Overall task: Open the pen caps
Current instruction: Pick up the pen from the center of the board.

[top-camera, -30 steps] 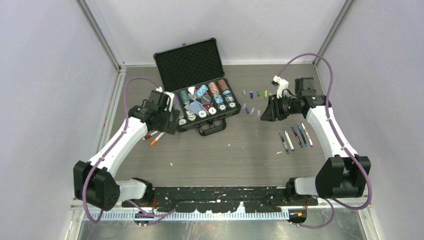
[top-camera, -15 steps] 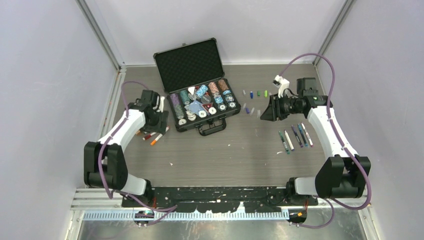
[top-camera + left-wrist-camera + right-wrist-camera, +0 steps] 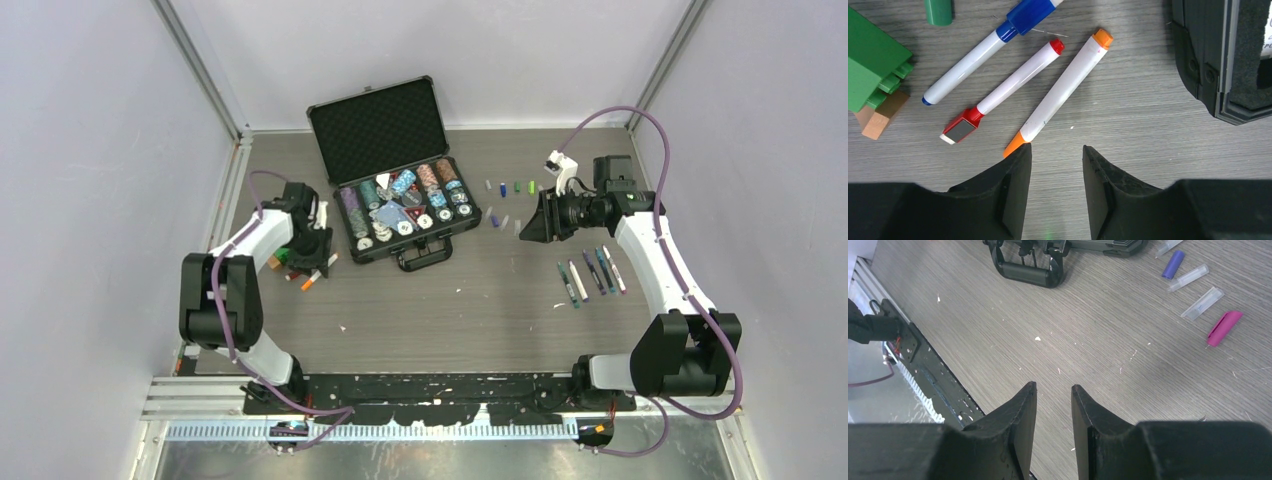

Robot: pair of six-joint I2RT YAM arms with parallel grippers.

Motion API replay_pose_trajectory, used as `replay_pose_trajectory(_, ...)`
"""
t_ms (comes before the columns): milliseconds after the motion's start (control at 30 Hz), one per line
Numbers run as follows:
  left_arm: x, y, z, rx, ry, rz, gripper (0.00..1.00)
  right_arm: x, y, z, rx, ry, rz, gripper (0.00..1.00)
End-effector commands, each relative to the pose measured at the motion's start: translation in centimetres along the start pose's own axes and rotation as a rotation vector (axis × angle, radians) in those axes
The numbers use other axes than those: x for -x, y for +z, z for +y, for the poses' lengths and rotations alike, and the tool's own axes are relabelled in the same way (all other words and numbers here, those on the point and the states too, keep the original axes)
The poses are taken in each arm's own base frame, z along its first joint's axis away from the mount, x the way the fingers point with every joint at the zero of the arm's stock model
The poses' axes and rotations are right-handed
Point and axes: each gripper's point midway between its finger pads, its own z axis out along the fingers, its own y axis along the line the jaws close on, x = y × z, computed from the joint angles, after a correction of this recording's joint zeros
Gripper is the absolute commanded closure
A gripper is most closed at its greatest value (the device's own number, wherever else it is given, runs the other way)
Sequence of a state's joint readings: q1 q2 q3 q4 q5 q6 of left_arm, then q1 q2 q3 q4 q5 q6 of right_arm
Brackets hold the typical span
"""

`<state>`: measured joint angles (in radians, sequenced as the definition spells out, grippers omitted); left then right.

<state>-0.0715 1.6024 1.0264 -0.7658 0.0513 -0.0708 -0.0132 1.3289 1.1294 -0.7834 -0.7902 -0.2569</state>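
Observation:
Three capped pens lie left of the case: an orange pen [image 3: 1060, 90], a red pen [image 3: 1013, 82] and a blue pen [image 3: 983, 55]. My left gripper [image 3: 1057, 150] is open and empty just above the table, its left fingertip [image 3: 1020, 155] beside the orange pen's tip. It also shows in the top view [image 3: 308, 252]. Several uncapped pens [image 3: 590, 272] lie in a row at the right. Loose pen caps [image 3: 510, 188] lie behind them. My right gripper [image 3: 1054, 387] is open a little and empty, held above the table near a pink cap [image 3: 1224, 327] and a purple cap [image 3: 1173, 264].
The open black case [image 3: 380, 125] of poker chips stands at the back centre, its corner [image 3: 1223, 60] right of my left gripper. A green block [image 3: 873, 65], a brown block [image 3: 880, 115] and a green cap [image 3: 938, 10] lie left of the pens.
My left arm has lowered its gripper toward the three pens. The right arm has not moved.

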Motion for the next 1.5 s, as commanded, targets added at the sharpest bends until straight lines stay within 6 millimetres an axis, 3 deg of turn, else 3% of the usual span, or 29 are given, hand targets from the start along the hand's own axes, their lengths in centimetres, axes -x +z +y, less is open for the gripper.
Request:
replay_pose_trajectory(0, 1.8, -0.4, 0.6, 0.029, 0.002, -0.055, 0.57, 0.6, -0.4, 0.6, 0.021, -0.034, -0.025, 0.63)
replay_pose_trajectory(533, 2.3, 2.0, 2.1, 0.086, 0.09, -0.04, 0.64, 0.4, -0.3, 0.9, 0.041, -0.027, -0.021, 0.63)
replay_pose_trajectory(733, 1.7, 2.6, 1.7, 0.058, 0.083, 0.0, 0.74, 0.5, -0.4, 0.9, 0.038, -0.032, -0.022, 0.63)
replay_pose_trajectory(1000, 1.1, 1.8, 0.1, -0.025, 0.069, -0.004, 0.82, 0.6, -0.4, 1.3, 0.059, -0.026, -0.024, 0.63)
replay_pose_trajectory(1100, 1.2, 1.0, -0.6, -0.061, 0.07, -0.011, 0.94, 0.6, -0.4, 1.3, 0.06, -0.028, -0.025, 0.63)
replay_pose_trajectory(1200, 1.3, -0.6, -1.4, -0.098, 0.039, -0.039, 0.99, 0.5, -0.4, 1.6, 0.073, -0.027, -0.024, 0.63)
replay_pose_trajectory(1467, 1.2, -7.5, -4.1, -0.225, 0.002, -0.223, 1.0, -0.6, -0.7, 4.9, 0.28, -0.098, -0.016, 0.59)
